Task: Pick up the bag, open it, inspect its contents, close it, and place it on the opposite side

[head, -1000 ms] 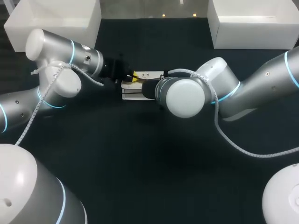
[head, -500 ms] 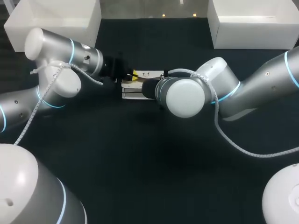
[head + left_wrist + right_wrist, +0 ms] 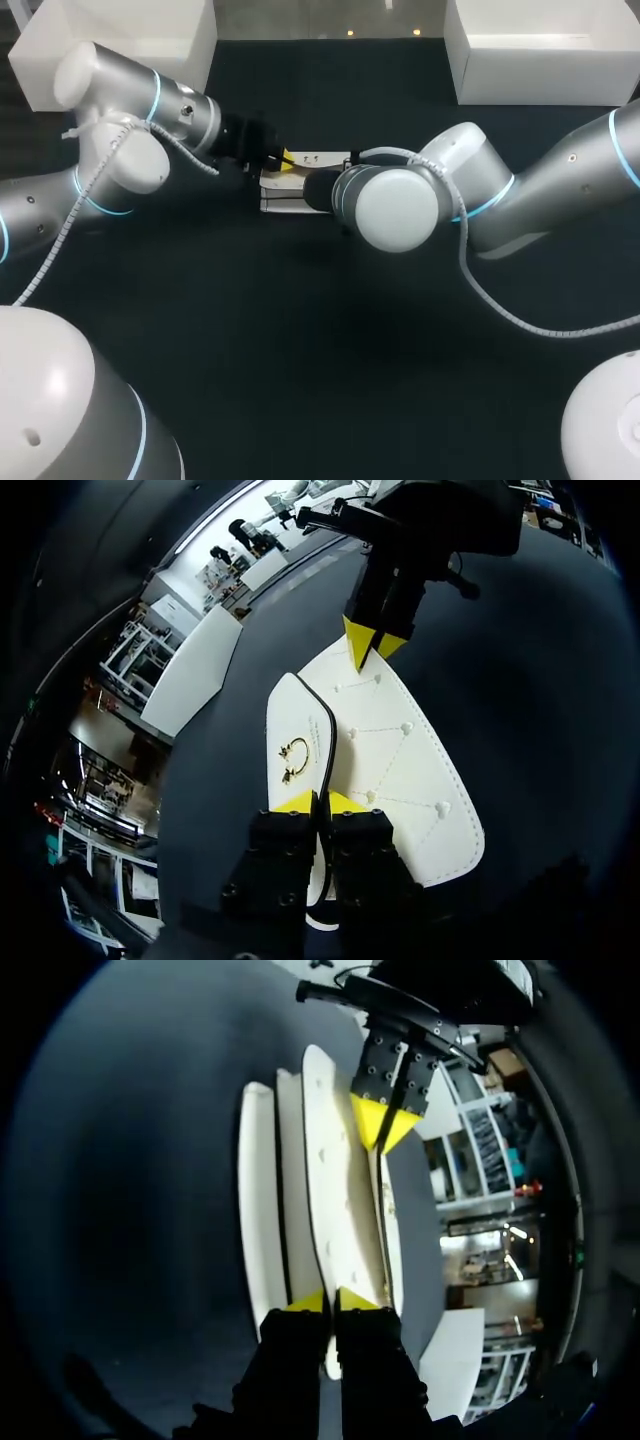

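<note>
Spanning the gap lengthwise, the bag (image 3: 283,198) is clamped at opposite ends: left fingers (image 3: 297,802) on one, right fingers (image 3: 305,1303) on the other.

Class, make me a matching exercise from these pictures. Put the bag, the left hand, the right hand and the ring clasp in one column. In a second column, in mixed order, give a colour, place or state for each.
Column one
1. bag
2. left hand
3. right hand
4. ring clasp

Column two
a. gold, on the bag's face
b. white, held between both hands
c. shut on the bag's end toward the table's right
d. shut on the bag's end toward the table's left

Pairs: 1-b, 2-d, 3-c, 4-a
</note>
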Available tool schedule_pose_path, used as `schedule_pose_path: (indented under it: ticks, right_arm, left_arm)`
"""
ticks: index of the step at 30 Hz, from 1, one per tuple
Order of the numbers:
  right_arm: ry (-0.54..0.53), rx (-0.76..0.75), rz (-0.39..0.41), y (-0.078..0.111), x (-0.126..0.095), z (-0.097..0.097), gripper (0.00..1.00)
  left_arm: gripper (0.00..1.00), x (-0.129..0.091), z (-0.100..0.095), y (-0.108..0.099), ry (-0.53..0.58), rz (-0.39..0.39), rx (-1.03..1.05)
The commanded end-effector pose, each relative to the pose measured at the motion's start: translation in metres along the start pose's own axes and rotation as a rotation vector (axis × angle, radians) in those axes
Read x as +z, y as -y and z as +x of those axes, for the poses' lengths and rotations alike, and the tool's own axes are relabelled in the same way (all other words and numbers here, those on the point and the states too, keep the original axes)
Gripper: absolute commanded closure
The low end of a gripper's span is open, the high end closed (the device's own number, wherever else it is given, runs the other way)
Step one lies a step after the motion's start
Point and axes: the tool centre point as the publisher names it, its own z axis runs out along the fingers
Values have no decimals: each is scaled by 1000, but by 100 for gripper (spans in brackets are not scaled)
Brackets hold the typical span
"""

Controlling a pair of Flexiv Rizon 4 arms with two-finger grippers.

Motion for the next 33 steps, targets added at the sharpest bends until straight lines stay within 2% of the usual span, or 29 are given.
schedule_pose_path:
  ticks: [1,6,16,21,27,33]
  right_arm:
    - [41,1,-23,3,2,3,100]
    - [41,1,-23,3,2,3,100]
    - [41,1,-23,3,2,3,100]
    - [41,1,-23,3,2,3,100]
    - [41,1,-23,3,2,3,100]
    - [41,1,-23,3,2,3,100]
  left_arm:
    - [100,11,3,-7,15,-24,-8]
    - [100,15,7,-6,8,-8,1]
    - [100,6,8,4,28,18,12]
    - [100,10,11,7,19,-42,-36]
    - [100,10,11,11,8,-45,-72]
    - [100,9,3,5,34,-60,-107]
